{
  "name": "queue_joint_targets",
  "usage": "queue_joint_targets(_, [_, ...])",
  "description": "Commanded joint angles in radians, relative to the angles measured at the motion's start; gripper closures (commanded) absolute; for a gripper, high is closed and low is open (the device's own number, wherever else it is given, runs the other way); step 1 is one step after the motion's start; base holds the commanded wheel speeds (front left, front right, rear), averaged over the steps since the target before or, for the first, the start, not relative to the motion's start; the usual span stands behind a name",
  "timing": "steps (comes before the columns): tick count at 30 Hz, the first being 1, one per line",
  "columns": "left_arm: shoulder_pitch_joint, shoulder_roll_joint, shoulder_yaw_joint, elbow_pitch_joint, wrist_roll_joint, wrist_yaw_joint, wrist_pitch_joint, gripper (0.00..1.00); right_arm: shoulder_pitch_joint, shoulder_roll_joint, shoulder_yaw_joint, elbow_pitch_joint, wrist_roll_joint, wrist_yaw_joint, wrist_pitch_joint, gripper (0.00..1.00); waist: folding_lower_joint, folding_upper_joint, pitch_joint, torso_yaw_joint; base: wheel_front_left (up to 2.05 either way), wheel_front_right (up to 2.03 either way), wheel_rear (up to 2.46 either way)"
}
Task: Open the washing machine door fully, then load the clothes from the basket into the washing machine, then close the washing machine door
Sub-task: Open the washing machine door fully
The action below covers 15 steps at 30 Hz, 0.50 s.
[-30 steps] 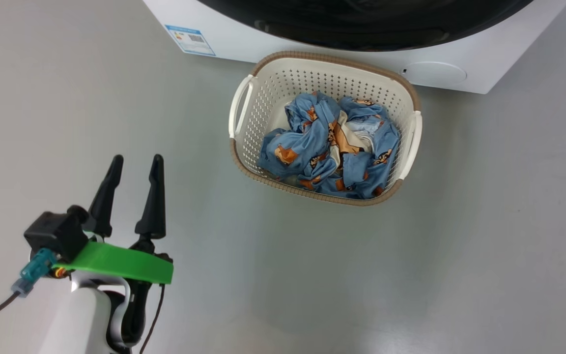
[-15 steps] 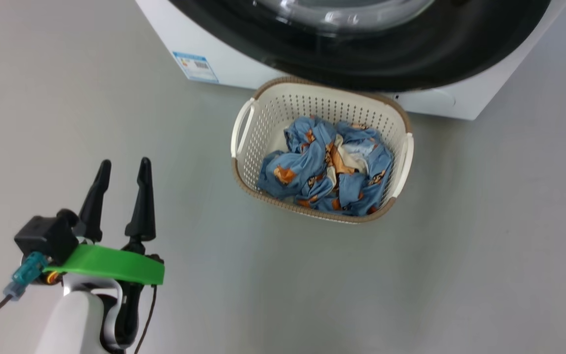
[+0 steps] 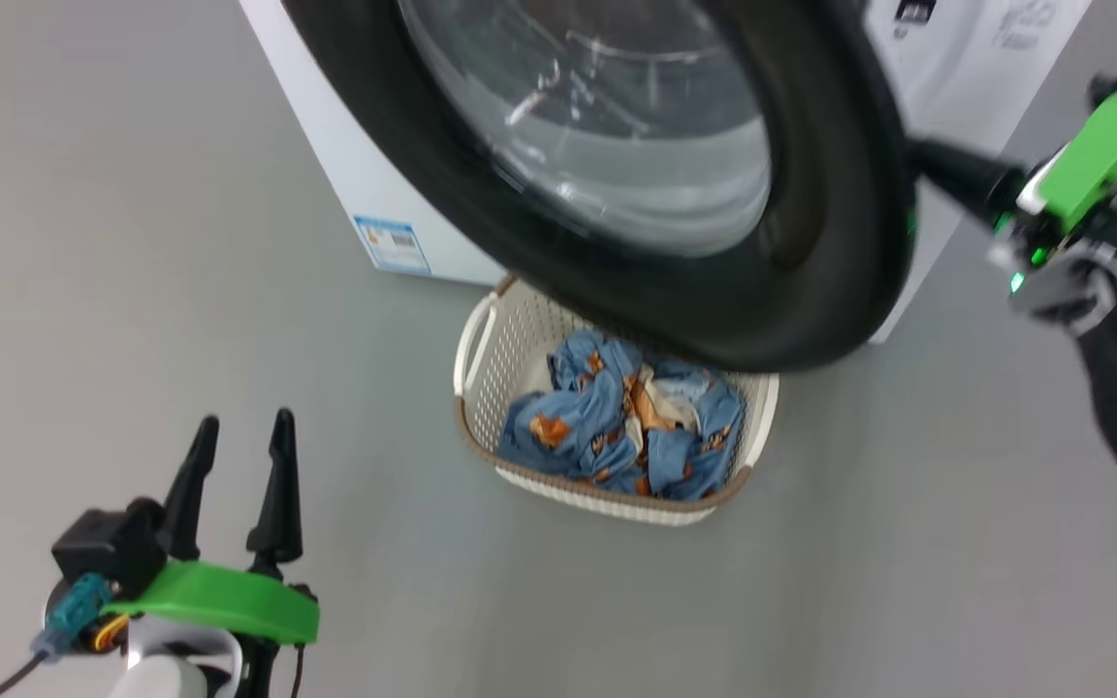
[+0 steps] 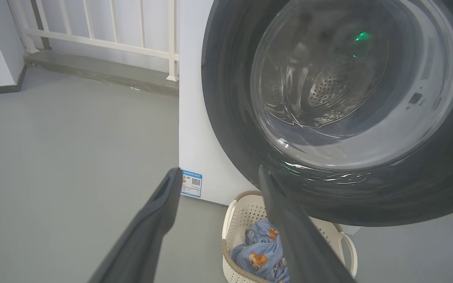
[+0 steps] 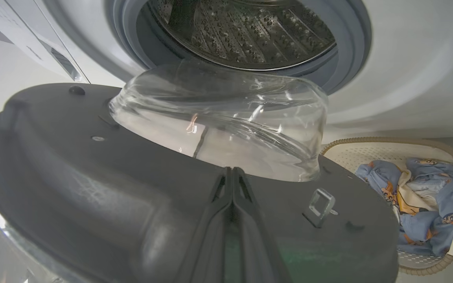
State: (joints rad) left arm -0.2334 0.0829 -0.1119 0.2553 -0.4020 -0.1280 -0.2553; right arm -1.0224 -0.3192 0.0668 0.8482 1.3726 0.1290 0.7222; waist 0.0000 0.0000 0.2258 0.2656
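**Door swung out since a second ago, right arm now at its edge**

Swung away from the white cabinet, the washing machine door stands part open, and the head camera has itself tilted up since the earlier pictures. In the head view the door's glossy black ring overhangs the back of the basket, which sits on the grey floor at the door's 6 o'clock. The clothes, blue with orange figures and a cream patch, lie bunched inside the basket.

In the right wrist view the right gripper has its two dark fingers pressed together with nothing between them. They lie along the door's dark inner face, tips just short of the clear glass bowl at their 12 o'clock. The metal latch loop is at their 3 o'clock. Whether the tips actually touch the face cannot be told. Beyond the bowl are the grey rubber ring and the perforated steel drum.

The washing machine carries a blue sticker at the basket's 10 o'clock. The left gripper hovers at the basket's 8 o'clock, well apart from it, fingers spread moderately and holding nothing.
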Motion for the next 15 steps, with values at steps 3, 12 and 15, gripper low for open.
queue_joint_targets(3, [0.025, 0.020, 0.051, -0.012, 0.023, -0.003, -0.006, 0.00, 0.078, 0.034, 0.027, -0.055, 0.024, 0.002, 0.049, 1.00, 0.0000, 0.0000, -0.102, 0.007, 0.00, 0.00, 0.00])
queue_joint_targets(12, [0.068, 0.019, 0.059, -0.004, 0.049, -0.003, -0.006, 0.00, 0.229, 0.063, 0.049, -0.166, 0.061, 0.002, 0.121, 1.00, 0.0000, 0.0000, -0.168, 0.050, 0.00, 0.00, 0.00])
queue_joint_targets(15, [0.078, 0.017, 0.061, -0.002, 0.056, -0.003, -0.006, 0.00, 0.288, 0.071, 0.050, -0.213, 0.079, 0.002, 0.139, 1.00, 0.0000, 0.0000, -0.185, 0.073, 0.00, 0.00, 0.00])
